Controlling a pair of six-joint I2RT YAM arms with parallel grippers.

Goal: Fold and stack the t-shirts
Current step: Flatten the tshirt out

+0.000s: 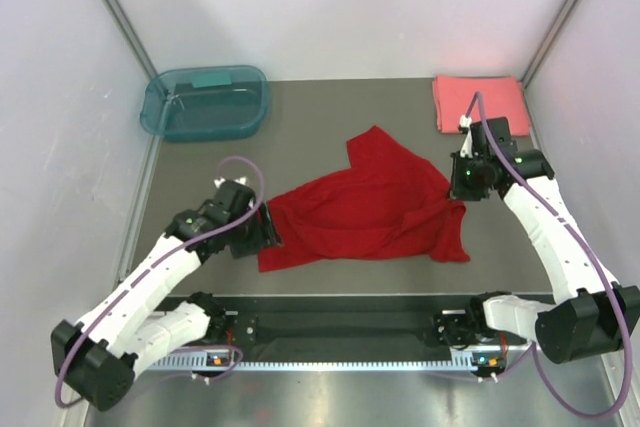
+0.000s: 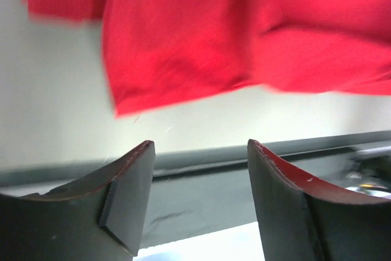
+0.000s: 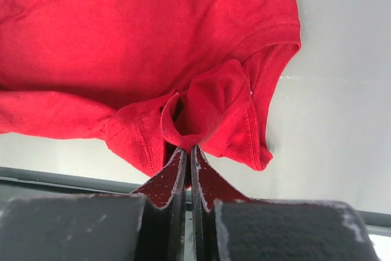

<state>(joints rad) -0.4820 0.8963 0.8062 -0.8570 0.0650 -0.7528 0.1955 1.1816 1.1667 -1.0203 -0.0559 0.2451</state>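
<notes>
Red t-shirt is lying crumpled between our grippers | we are clenching the right gripper on a pucker of its edge, likely to anchor it for spreading | left gripper is hanging released, cloth just ahead | only the top view is showing the pink t-shirt folded beyond the right gripper.

Red t-shirt: soft matt cloth (stitched hems). Tub: translucent glossy plastic. Table: matt, smooth.

Left fingers spread apart, arm stretched low; right fingers pinch red t-shirt, wrist seemingly pitched down
</notes>
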